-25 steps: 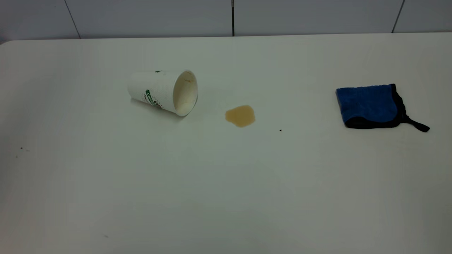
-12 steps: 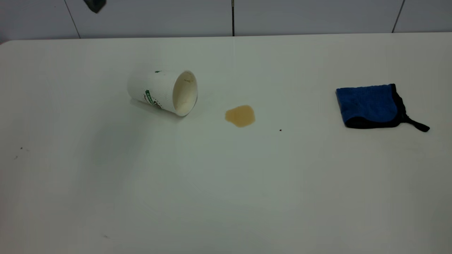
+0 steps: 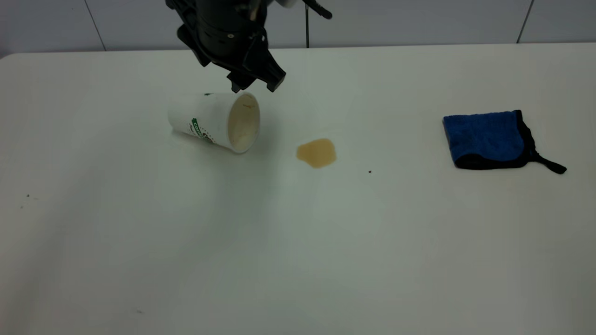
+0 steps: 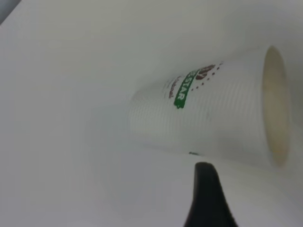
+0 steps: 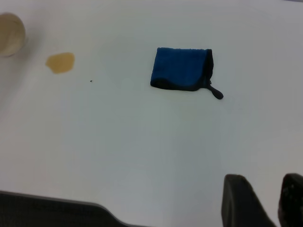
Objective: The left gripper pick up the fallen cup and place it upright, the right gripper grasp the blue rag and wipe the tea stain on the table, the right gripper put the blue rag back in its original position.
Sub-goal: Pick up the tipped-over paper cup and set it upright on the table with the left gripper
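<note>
The cup point(image 3: 212, 120) lies on its side on the table point(image 3: 298, 242), its mouth facing the tea stain point(image 3: 317, 152). My left gripper point(image 3: 255, 87) is open and empty. It hangs just above and behind the cup's rim without touching it. The left wrist view shows the cup point(image 4: 213, 109) close up, with one black finger point(image 4: 204, 194) beside it. The blue rag point(image 3: 486, 138) lies folded at the right, its loop tail pointing right. My right gripper point(image 5: 267, 189) does not show in the exterior view. In its wrist view its fingers stand close together, empty, far from the rag point(image 5: 182, 68).
A tiny dark speck point(image 3: 369, 171) lies to the right of the stain. The table's back edge meets a grey tiled wall point(image 3: 419, 21). A few small specks point(image 3: 28, 196) sit at the far left.
The left arm has come down into view from the top and now hangs over the cup's rim. The cup, the stain and the rag have not moved.
</note>
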Motion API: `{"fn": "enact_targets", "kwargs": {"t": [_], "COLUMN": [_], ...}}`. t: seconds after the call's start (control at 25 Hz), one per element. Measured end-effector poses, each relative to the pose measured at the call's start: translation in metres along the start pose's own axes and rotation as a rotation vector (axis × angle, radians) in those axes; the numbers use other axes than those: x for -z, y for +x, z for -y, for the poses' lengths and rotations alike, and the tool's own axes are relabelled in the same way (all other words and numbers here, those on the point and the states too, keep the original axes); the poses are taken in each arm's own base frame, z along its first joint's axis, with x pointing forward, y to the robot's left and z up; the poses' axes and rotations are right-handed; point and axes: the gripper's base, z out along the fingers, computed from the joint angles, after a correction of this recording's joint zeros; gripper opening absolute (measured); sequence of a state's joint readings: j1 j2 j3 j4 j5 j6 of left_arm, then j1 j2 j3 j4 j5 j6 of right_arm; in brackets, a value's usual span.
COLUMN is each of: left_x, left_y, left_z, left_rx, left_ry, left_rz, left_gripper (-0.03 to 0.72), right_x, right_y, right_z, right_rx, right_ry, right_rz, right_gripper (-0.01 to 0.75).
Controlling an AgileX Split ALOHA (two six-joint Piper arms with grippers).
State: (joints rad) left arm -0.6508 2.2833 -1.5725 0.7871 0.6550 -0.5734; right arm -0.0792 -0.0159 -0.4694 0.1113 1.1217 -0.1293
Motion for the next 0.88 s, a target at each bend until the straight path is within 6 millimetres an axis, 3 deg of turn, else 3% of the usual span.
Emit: {"fn": "enact_targets", "kwargs": {"t": [0.28,0.56,0.72,0.88], "left_x": [-0.046,-0.073,-0.080,-0.087], "left_y": [-0.010,-0.006,-0.006,-0.003], "left_z": [0.021,0.034,0.028,0.015], "left_rx": [-0.028,-0.075,-0.052,-0.016], "left_ry": [-0.077,-0.108,-0.143,-0.165], "left_rz": [-0.068,-0.078,-0.066,-0.080], "left_gripper": [0.535,0.520,0.453,0.305], "right_x": [0.000,0.000,0.000,0.000], "right_y": [0.000,0.000,0.000,0.000], "right_z": [0.000,0.000,0.000,0.000], "right_rx": [0.000,0.000,0.000,0.000], "right_ry": [0.000,0.000,0.000,0.000], "right_rz": [0.000,0.000,0.000,0.000], "right_gripper": [0.238,0.238,0.238,0.238]}}
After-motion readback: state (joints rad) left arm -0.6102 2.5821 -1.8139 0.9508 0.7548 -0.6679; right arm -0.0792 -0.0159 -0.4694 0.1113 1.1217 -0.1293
